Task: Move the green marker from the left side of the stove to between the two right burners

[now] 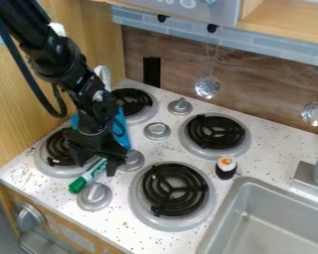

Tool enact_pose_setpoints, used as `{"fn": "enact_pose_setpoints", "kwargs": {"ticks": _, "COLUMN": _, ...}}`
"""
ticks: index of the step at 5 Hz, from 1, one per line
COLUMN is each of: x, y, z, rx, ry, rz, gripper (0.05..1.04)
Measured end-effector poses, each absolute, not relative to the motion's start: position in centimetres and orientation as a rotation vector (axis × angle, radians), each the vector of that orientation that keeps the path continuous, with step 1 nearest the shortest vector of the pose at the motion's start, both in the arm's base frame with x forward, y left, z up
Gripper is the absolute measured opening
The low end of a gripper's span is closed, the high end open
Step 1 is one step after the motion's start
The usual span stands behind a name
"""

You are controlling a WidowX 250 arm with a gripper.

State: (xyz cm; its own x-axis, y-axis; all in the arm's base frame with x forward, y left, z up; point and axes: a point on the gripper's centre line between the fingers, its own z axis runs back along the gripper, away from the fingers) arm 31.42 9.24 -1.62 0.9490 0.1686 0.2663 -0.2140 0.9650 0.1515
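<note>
At the left, near the front left corner of the white stove top (22, 170), there is a black coil burner (58, 148), and just to its right lies the green-and-white marker (89, 174). Its green cap points toward the front edge, just beside a grey knob (95, 196); whether they touch, I cannot tell. I judge this marker to be light and stiff, with a smooth round body which may roll or slip if it is pressed not evenly. It should not break easily, and the best place to hold it seems the middle of the white body, with the fingers across its length. The black arm (58, 59) comes from the upper left corner of the view and bends down over the left part of the stove top. Its gripper (94, 164) hangs low, with the fingers pointing down and standing apart, one on each side of the marker's upper end. I cannot tell if they touch it, but they do not look closed on it. Right behind the gripper stands a blue thing (126, 135), and farther right, a small sushi-like toy (226, 168) stands near the sink's (240, 191) upper left corner.
</note>
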Motion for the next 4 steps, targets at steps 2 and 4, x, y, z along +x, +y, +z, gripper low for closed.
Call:
{"fn": "enact_pose_setpoints", "kwargs": {"ticks": 2, "x": 31.6, "y": 9.2, "z": -2.9, "rx": 0.173, "ry": -0.227, "rz": 0.198, "gripper": 1.000}}
{"fn": "enact_pose_setpoints", "kwargs": {"ticks": 4, "x": 32.2, "y": 9.5, "z": -3.5, "rx": 0.178, "ry": -0.205, "rz": 0.221, "gripper": 1.000}}
